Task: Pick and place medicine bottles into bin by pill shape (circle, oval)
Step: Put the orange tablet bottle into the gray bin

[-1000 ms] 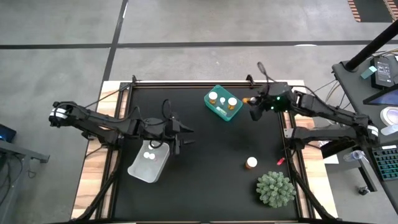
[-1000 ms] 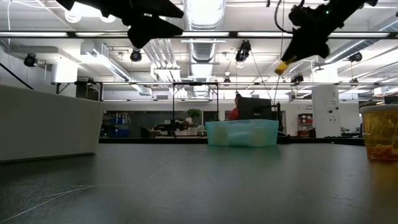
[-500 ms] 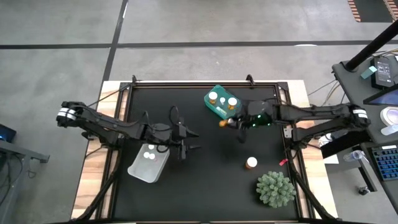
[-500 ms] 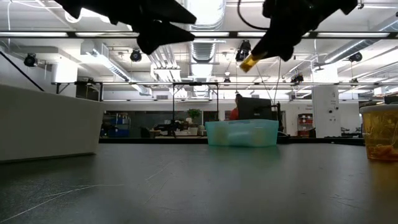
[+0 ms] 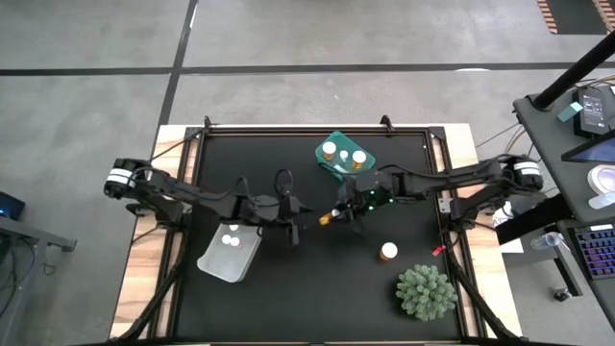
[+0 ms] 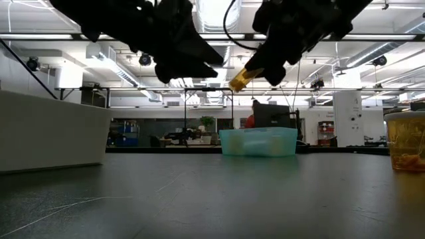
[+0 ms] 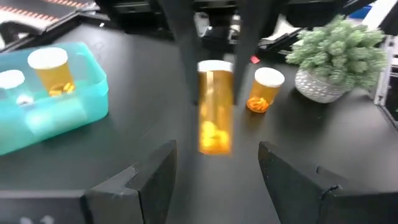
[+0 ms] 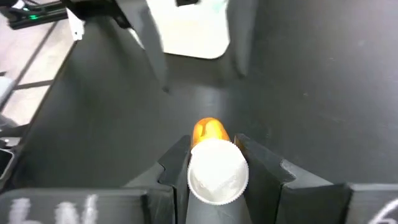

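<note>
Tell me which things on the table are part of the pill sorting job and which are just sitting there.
Part of the job: amber bottle in right gripper; open left gripper; loose bottle; teal bin; white bin.
Just lying about: green plant; small red thing.

Table (image 5: 384, 298): fills the centre of the high view.
Upper centre: bin (image 5: 338, 168) holding two bottles (image 5: 330, 149).
Lower left: tray (image 5: 216, 261) holding three small white discs.
Lower right: lone bottle (image 5: 388, 252), plant (image 5: 426, 291) just below it.
Centre: bottle (image 5: 327, 219) held aloft between left gripper (image 5: 296, 227) and right gripper (image 5: 342, 213).
</note>
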`<state>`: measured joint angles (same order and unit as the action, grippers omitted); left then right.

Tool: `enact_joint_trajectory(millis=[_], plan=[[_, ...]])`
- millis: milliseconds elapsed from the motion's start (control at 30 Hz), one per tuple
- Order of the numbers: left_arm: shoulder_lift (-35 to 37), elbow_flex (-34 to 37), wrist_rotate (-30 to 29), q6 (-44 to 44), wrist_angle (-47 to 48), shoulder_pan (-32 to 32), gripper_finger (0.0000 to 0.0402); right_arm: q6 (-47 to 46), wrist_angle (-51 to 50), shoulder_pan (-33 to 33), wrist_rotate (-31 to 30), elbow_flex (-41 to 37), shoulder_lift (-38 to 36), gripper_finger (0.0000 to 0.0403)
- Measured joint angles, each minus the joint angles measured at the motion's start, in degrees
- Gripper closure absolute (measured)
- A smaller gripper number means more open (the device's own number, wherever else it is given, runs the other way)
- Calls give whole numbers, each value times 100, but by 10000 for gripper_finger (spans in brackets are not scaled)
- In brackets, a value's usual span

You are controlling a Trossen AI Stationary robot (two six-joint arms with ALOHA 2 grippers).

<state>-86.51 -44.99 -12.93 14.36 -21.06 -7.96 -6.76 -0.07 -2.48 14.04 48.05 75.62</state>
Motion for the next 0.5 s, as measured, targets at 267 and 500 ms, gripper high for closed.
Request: enact_joint_trajectory(millis=[267, 500], plan=[[-427, -2, 148, 66, -417, 87, 191, 23, 300, 0, 142, 158, 372, 298], [-619, -9, 203, 185, -618, 98, 191, 83, 394, -3, 142, 228, 367, 298]])
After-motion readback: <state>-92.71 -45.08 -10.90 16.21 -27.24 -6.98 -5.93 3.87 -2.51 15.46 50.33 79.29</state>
